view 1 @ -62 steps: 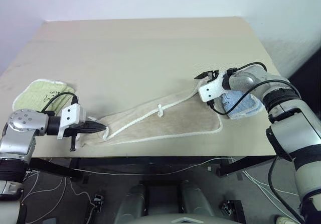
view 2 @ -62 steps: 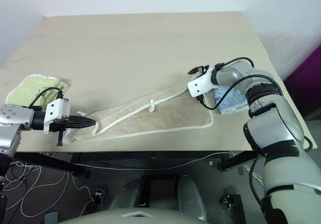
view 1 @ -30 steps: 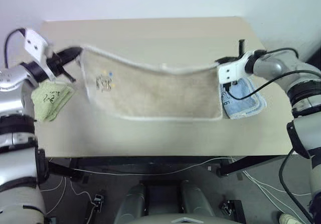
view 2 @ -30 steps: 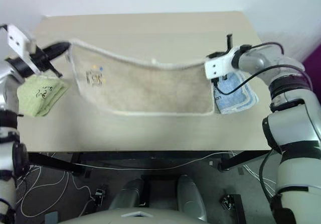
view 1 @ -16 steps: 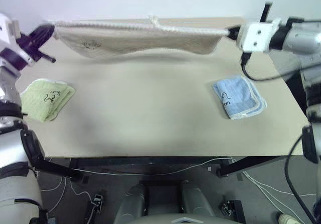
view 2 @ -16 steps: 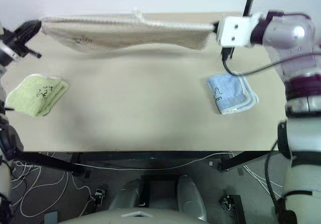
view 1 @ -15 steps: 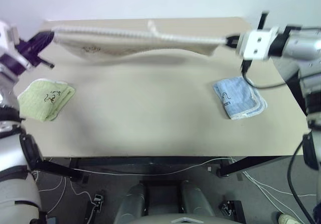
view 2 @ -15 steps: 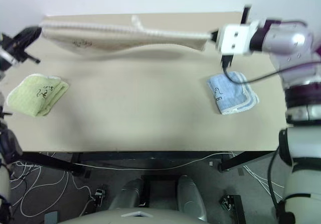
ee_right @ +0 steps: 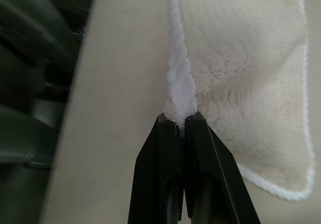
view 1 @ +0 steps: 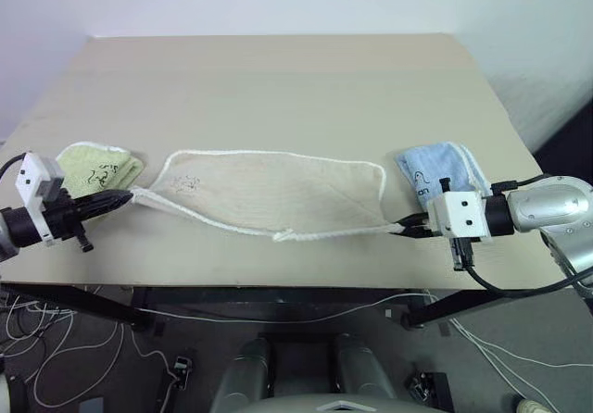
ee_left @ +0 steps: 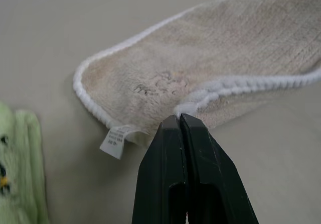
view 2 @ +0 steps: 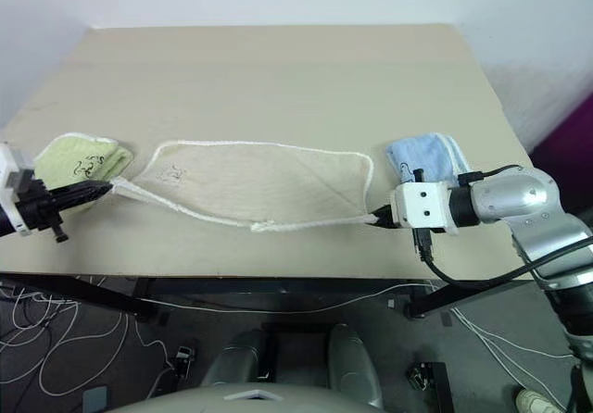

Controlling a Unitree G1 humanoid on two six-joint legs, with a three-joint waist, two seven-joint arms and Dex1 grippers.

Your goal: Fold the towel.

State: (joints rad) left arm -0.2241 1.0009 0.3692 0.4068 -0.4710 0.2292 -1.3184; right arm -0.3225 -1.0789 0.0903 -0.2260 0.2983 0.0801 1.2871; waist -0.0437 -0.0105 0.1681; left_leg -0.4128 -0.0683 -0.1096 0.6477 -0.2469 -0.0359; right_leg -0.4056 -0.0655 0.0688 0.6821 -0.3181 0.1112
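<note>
My left gripper (view 1: 128,194) and right gripper (view 1: 404,229) each pinch a near corner of the beige towel (view 1: 269,193), jaws clamped on its white edging, stretching it across the table's (view 1: 278,80) near edge.

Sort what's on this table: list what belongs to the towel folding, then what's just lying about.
In the job:
- beige towel, spread on the table
- left claw, shut on its corded edge
- right claw, shut on its opposite end

Lying about:
- yellow-green towel, folded
- light blue towel, folded
</note>
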